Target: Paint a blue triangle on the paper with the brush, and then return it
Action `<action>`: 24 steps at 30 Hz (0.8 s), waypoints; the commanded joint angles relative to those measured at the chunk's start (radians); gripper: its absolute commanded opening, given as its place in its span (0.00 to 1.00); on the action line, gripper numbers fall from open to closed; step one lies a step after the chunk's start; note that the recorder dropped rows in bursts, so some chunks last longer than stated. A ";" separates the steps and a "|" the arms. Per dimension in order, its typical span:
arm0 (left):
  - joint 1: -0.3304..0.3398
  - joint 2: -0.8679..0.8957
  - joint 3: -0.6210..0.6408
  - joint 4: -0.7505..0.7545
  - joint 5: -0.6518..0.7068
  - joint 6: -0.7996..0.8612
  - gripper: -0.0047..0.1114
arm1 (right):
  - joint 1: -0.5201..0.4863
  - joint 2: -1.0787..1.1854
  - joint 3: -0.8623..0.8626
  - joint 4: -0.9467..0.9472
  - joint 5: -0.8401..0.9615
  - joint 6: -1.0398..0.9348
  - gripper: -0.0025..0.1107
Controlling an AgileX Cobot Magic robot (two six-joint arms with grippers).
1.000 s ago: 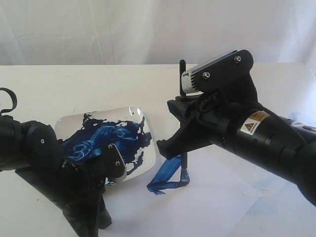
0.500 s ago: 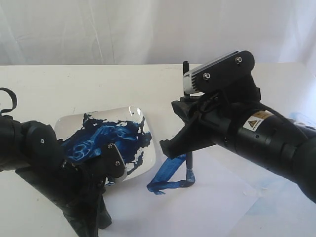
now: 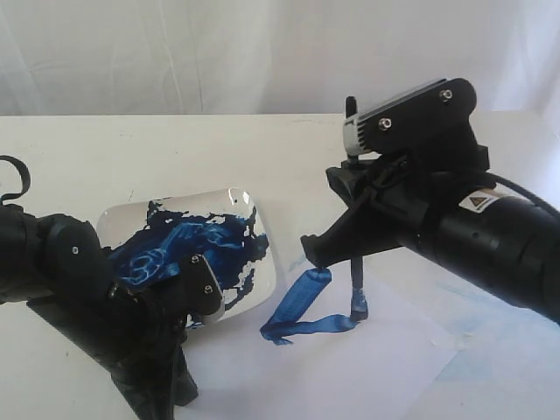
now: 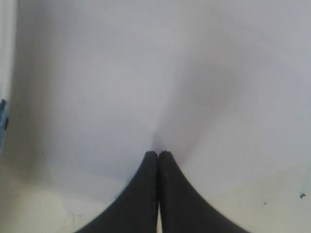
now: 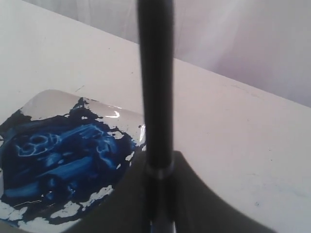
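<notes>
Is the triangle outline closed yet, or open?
Open: the blue triangle has two strokes only; the side up from the brush tip is unpainted.

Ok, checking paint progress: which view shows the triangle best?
The exterior view: the triangle shows two blue sides there, the brush at one end. The right wrist view shows only brush and dish; the left wrist view, none of it.

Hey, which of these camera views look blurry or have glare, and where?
Exterior view: fairly sharp, glare on the dish rim. Left wrist view: soft, washed out, faint shadow beyond the closed left gripper. Right wrist view: the near brush is blurred, the dish's paint crisper.
</notes>
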 commanded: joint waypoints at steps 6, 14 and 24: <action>-0.007 0.016 0.009 -0.003 0.013 -0.004 0.04 | 0.000 -0.084 0.005 0.284 -0.095 -0.284 0.02; -0.007 0.016 0.009 -0.003 0.013 -0.004 0.04 | 0.000 -0.102 -0.006 0.190 -0.150 -0.021 0.02; -0.007 0.016 0.009 -0.003 0.013 -0.004 0.04 | 0.000 0.089 -0.066 -0.051 -0.260 0.179 0.02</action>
